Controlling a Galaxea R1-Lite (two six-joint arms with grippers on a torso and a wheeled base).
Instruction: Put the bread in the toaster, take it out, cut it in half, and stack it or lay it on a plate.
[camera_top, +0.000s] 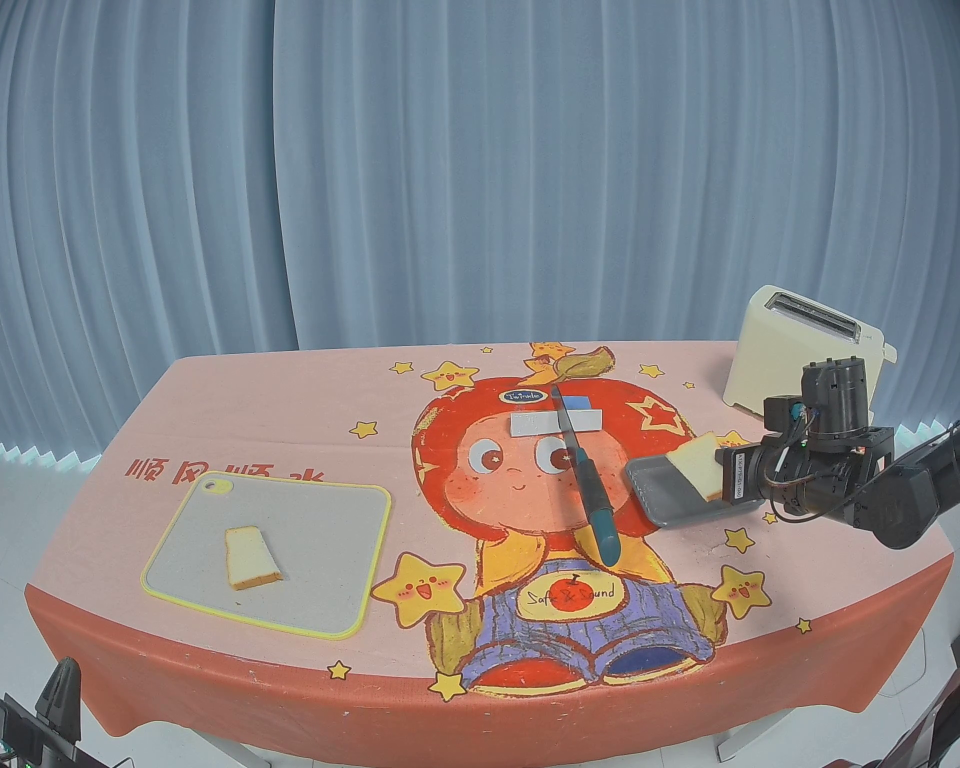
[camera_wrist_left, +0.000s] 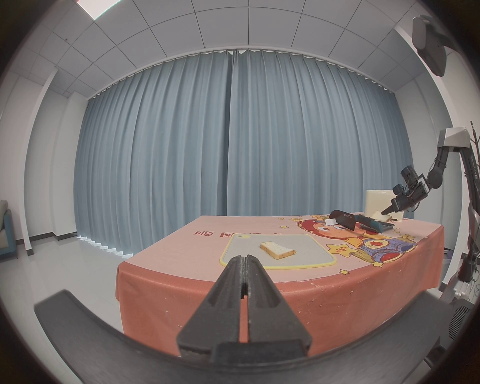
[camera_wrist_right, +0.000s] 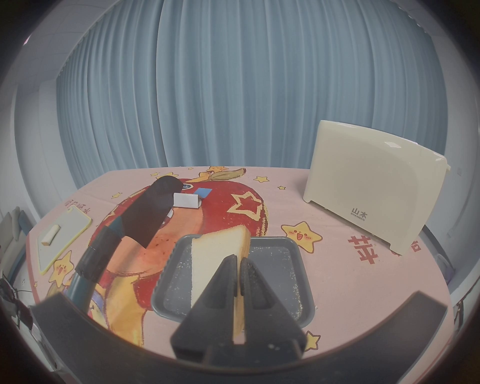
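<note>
Evidently the right gripper (camera_wrist_right: 239, 265) was clamped on the pale square bread slice (camera_wrist_right: 212, 262), near the cream plastic toaster (camera_wrist_right: 375, 185); light, soft and probably crumbly, it wanted gentle pinching by its edge.

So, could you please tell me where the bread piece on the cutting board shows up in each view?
Head view: the bread piece lies on the cutting board, on the robot's left.
Left wrist view: the piece on the board, beyond the shut fingers.
Right wrist view: the piece far off, past the knife.
Shared landmark: the toaster.
</note>
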